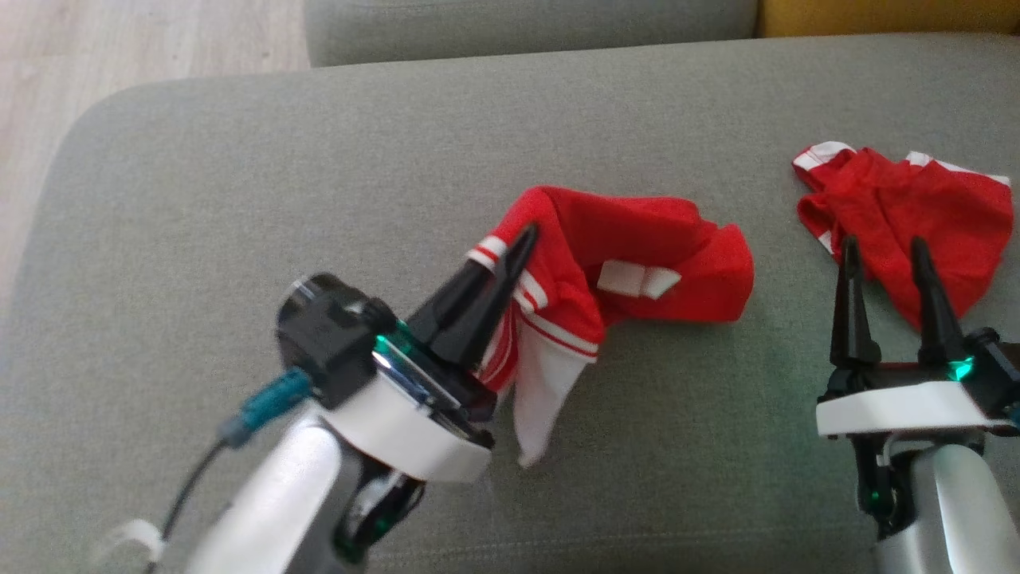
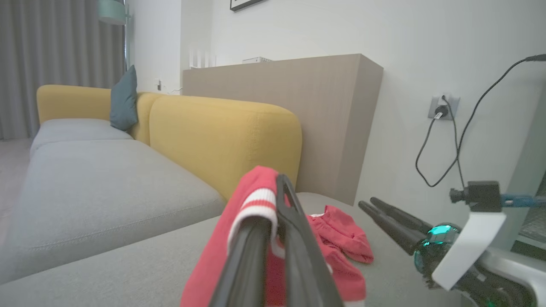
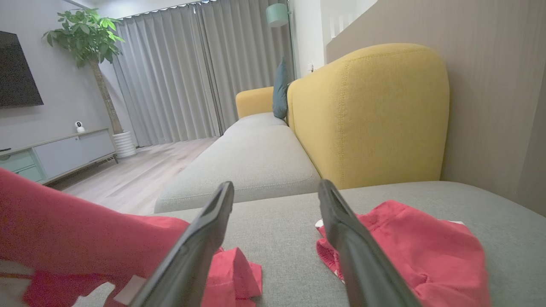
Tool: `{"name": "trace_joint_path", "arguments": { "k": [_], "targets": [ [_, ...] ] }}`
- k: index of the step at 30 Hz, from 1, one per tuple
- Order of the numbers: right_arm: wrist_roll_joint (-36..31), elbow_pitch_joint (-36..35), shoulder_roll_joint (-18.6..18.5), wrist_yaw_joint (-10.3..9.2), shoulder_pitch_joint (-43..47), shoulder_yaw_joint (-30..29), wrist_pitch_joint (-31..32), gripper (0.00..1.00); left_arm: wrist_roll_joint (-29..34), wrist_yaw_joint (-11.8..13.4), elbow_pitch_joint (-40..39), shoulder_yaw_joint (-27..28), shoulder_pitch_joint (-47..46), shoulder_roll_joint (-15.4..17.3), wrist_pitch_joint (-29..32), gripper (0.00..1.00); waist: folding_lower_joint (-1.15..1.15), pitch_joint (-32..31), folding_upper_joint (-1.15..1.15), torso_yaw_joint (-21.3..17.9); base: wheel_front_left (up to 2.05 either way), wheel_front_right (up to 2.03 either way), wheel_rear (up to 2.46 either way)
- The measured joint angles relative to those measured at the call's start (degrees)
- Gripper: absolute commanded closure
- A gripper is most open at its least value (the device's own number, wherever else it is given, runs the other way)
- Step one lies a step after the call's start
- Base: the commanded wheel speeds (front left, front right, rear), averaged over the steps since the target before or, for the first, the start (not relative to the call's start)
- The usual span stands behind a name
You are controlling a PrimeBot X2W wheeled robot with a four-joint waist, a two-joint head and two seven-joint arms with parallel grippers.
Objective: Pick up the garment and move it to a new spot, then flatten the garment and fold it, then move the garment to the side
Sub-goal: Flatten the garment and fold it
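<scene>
The task is early but already under way. The left gripper (image 1: pixel 526 235) is closed on the red garment (image 1: pixel 637 239), pinching the white-striped hem at the garment's left end. In the left wrist view that striped edge drapes over one of the dark fingers. The pinched end is raised off the grey sofa seat (image 1: pixel 279 159). The right part of the cloth lies crumpled on the cushion near the middle of the seat, and a white panel hangs down beneath the gripper.

The pick-up looks begun but not complete: most of the garment rests on the seat, and it does not look to have reached a new spot yet. The right gripper (image 1: pixel 884 243) stands open and empty, low over the seat at the near right. Its fingertips are just at the near edge of a second red garment (image 1: pixel 940 199), which lies bunched at the far right, well apart from the first. As I judge it, what is left is lifting the garment clear, moving it, flattening it, folding it and setting it aside.
</scene>
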Motion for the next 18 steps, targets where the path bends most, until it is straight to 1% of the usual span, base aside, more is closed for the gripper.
{"name": "trace_joint_path", "arguments": {
  "k": [2,4,7,9,11,13,15,18],
  "targets": [
    [0.00,-0.01,-0.01,0.00,0.00,0.00,-0.01,0.00,-0.94,0.30,-3.26,1.29,-0.18,0.85,2.21,1.00,0.00,0.48,0.00,-0.35,0.00,0.00,0.00],
    [0.00,0.00,0.00,0.00,-0.05,0.11,-0.07,0.00,-1.61,0.29,-4.92,2.27,-0.77,2.19,4.13,1.00,0.00,1.14,0.00,-0.75,0.00,0.00,0.00],
    [0.00,-0.02,0.00,0.00,-0.17,0.64,-0.48,0.00,-1.81,0.20,-4.72,3.93,-4.03,4.38,6.38,1.00,0.00,2.25,0.00,-1.65,0.00,0.00,0.00],
    [0.00,-0.03,-0.01,0.00,-0.33,1.07,-0.49,0.00,-2.77,0.07,-3.12,5.46,-7.41,4.68,7.76,1.00,0.00,3.13,0.00,-2.35,0.00,0.00,0.00],
    [0.11,-0.03,0.00,0.00,-0.75,1.68,-0.49,0.00,-4.47,-0.29,-0.41,7.02,-11.26,4.91,8.79,1.00,0.00,4.21,0.00,-3.11,0.00,0.00,0.00],
    [0.49,-0.05,-0.01,0.00,-1.77,2.26,-0.52,0.00,-5.37,-0.40,3.49,8.55,-15.32,5.88,9.65,1.00,0.00,5.32,0.00,-3.99,0.00,0.00,0.00],
    [0.49,-0.11,-0.01,0.00,-2.94,2.81,-0.59,0.00,-7.02,-0.74,8.36,10.29,-19.31,6.55,10.76,1.00,0.00,6.51,0.00,-4.88,0.00,0.00,0.00],
    [0.52,-0.32,-0.02,0.00,-4.24,4.12,-0.69,0.00,-7.35,-0.85,17.27,11.41,-25.04,8.35,12.13,1.00,0.01,8.35,0.00,-6.28,0.00,0.00,0.00]
  ]
}}
